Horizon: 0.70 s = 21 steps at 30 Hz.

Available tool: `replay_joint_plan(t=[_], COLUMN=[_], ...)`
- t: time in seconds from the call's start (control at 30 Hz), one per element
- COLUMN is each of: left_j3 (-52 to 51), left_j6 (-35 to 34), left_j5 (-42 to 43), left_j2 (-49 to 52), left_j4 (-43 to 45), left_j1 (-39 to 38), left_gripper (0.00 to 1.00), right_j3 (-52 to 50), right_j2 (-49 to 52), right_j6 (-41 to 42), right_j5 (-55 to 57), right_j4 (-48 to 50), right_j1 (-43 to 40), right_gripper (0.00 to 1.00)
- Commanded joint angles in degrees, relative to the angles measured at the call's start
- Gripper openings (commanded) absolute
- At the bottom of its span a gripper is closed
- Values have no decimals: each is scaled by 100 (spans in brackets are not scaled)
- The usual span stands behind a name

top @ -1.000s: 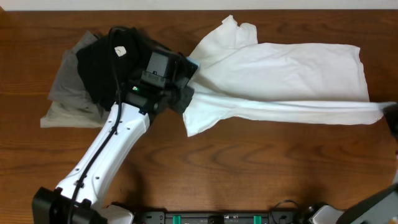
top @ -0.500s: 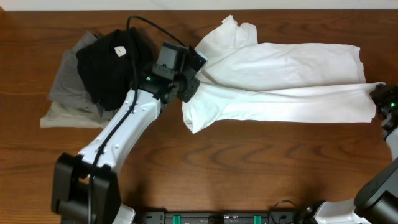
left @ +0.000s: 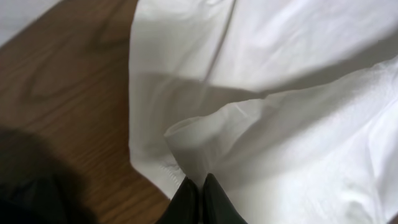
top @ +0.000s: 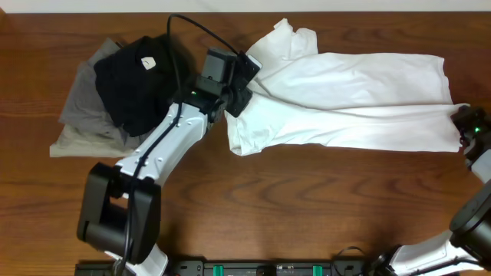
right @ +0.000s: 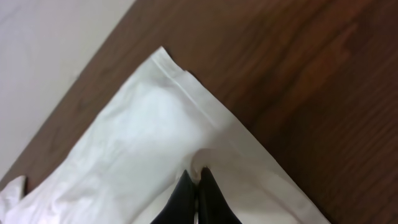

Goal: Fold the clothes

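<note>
The white T-shirt (top: 345,96) lies across the right half of the table, its near long edge folded up over the rest. No green graphic shows. My left gripper (top: 239,100) is shut on a fold of the shirt at its left end, near the sleeve; the left wrist view shows the pinched fabric (left: 205,149) between the fingertips (left: 199,183). My right gripper (top: 462,123) is shut on the shirt's right end near the hem corner (right: 165,59); the right wrist view shows the fingertips (right: 198,176) closed on cloth.
A black folded garment (top: 138,80) with a tag lies at the left on grey folded garments (top: 84,115), just behind my left arm. Bare wooden table (top: 307,207) lies in front of the shirt. The table's far edge runs along the top.
Both grippers have carried the shirt's near edge toward the far side, over the rest of the shirt. The left gripper moved up and right; the right gripper came in from the right edge.
</note>
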Motion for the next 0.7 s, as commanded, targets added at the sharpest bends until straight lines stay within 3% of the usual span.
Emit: replay_joint_plan(t=[0.0,0.1,0.17,0.3,0.33,0.37,0.53,0.67], left_j3=[85,87,122,225,227,227,227,223], left_j6=[48,46,44,-144,-262,-345,-966,-1331], left_j5=[-76,-411,-730,-868,-868,-866,-684,568], left_j2=[166,175,173,120,72,13,-326,-476], left_j4=[179,369,404,59,-103,-304,-1652,-2868], left_j1=[42,42,52,127,142,155,164,164], left_gripper=[6,7,15,69,90,99,98,98], right_j3=[55,55,55,55,55,55,57,57], right_j2=[105,105,105,105,105,103,94,81], right_j6=[-223,-345,-452,-450,-450,-450,-455,-560], right_j5=[61,31,-81,-546,-730,-870,-1513,-1587], right_j4=[39,70,107,94,85,76,-299,-1108], right_j1=[63,63,44,-72,-120,-160,-459,-638], right_gripper=[2,14,24,45,48,50,55,54])
